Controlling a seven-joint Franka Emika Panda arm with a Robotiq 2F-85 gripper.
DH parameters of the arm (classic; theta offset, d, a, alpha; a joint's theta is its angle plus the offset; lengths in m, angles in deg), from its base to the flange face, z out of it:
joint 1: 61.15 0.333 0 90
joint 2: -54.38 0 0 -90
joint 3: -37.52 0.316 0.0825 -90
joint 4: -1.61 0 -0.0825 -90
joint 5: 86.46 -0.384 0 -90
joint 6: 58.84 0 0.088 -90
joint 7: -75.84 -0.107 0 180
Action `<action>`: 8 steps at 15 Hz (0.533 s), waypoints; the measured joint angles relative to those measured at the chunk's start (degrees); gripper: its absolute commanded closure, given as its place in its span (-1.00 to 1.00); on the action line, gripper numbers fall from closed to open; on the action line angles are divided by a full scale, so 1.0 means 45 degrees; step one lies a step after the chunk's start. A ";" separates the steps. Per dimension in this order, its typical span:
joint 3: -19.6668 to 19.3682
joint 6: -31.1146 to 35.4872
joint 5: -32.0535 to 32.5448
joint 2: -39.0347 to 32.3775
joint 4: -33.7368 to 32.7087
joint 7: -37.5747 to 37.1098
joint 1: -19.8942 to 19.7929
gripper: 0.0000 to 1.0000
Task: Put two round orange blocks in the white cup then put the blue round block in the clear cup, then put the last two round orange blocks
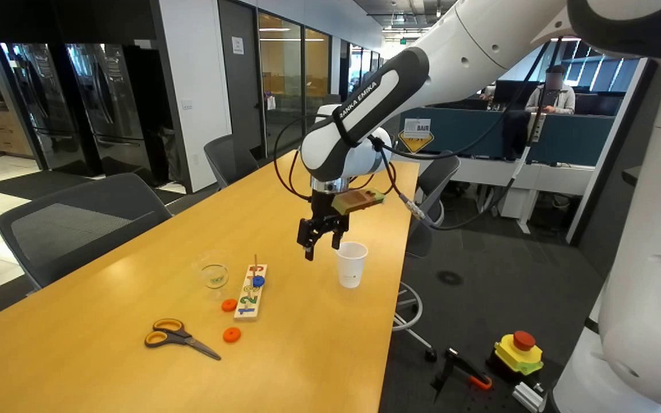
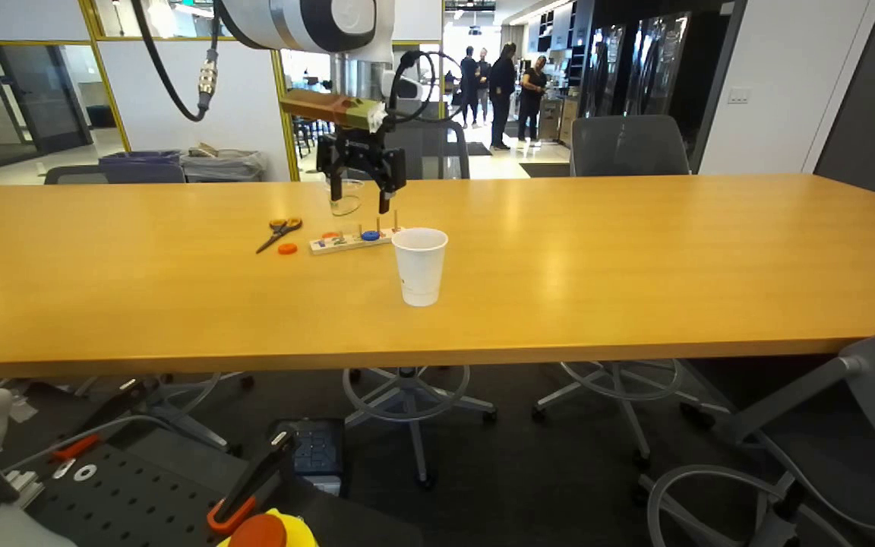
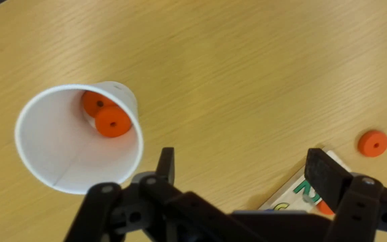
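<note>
Pale wooden numbered board (image 3: 296, 203), partly covered
In the wrist view, the black end effector (image 3: 240, 161) hides part of it and of a round orange block (image 3: 324, 207); inside the tapered white cup (image 3: 50, 134), one orange block (image 3: 113, 129) overlaps another block (image 3: 92, 102).

One tool (image 1: 323, 248). On one side of it, one white cup (image 1: 352, 267) holding two round orange blocks (image 3: 113, 122); on the other, two more orange blocks (image 1: 229, 305), one numbered board (image 1: 256, 301) bearing one blue block (image 1: 258, 281), one pair of scissors (image 1: 186, 338) and, faintly, apparently one clear cup (image 1: 214, 276).

The gripper (image 1: 323, 250) (jaws apart) hangs over the table (image 1: 302, 338) near the white cup (image 1: 352, 268).
</note>
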 measured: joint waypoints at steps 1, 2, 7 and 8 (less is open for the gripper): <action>0.0166 -0.0088 0.0007 0.0013 0.0093 0.0382 0.0159 -1.00; 0.0320 -0.0158 0.0072 -0.0010 0.0165 0.0719 0.0332 -1.00; 0.0825 0.0088 0.1538 -0.0708 0.0066 0.1275 0.1200 -1.00; 0.0855 0.0263 0.1849 -0.0929 -0.0067 0.1316 0.1310 -1.00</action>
